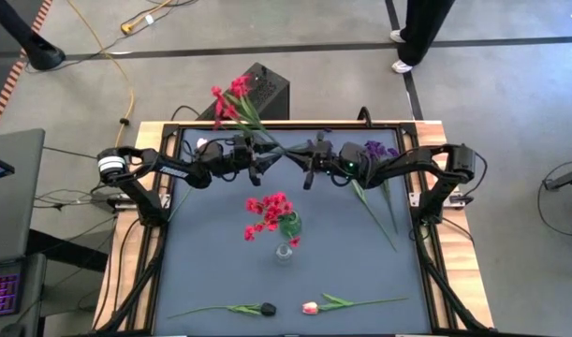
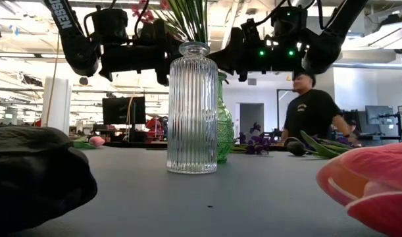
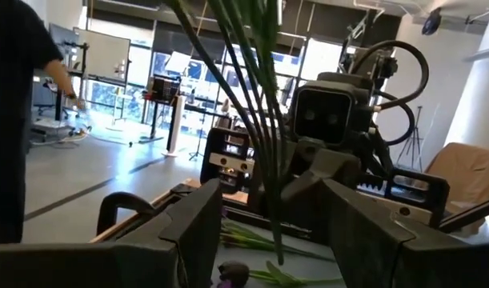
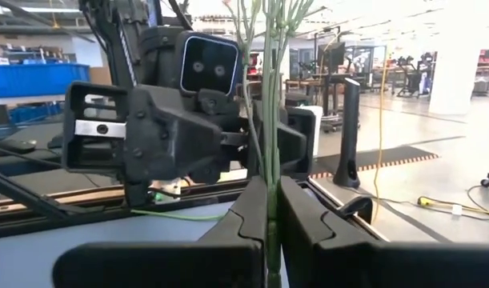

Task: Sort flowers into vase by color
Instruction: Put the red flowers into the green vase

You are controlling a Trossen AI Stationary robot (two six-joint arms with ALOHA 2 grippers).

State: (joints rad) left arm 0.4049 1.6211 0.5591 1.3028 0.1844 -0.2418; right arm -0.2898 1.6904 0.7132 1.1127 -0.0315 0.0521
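A bunch of red flowers (image 1: 231, 96) on green stems (image 4: 270, 120) is held in the air over the table's far edge, between my two grippers. My right gripper (image 1: 302, 165) is shut on the stems. My left gripper (image 1: 260, 161) faces it from the left, open, its fingers (image 3: 198, 232) standing on either side of the stems without touching them. A green vase (image 1: 290, 226) with red flowers (image 1: 267, 212) and a clear glass vase (image 1: 283, 251) stand mid-table. Purple flowers (image 1: 379, 150) lie at the far right. A dark tulip (image 1: 267, 309) and a pink-white tulip (image 1: 310, 307) lie near the front edge. My right gripper pinches the bunch's green stems (image 4: 270, 210) between its two fingers, toward their lower end. The fingers come level from the table's right and lie across the stems. The bunch is lifted clear and tilted, its blossoms (image 1: 227, 94) up and toward the far left.
A black box (image 1: 263, 88) stands just beyond the table's far edge under the blossoms. A person (image 2: 312, 108) stands beyond the far right corner. The two vases show close together in the low view (image 2: 192, 108). The two tulips lie close to the low camera.
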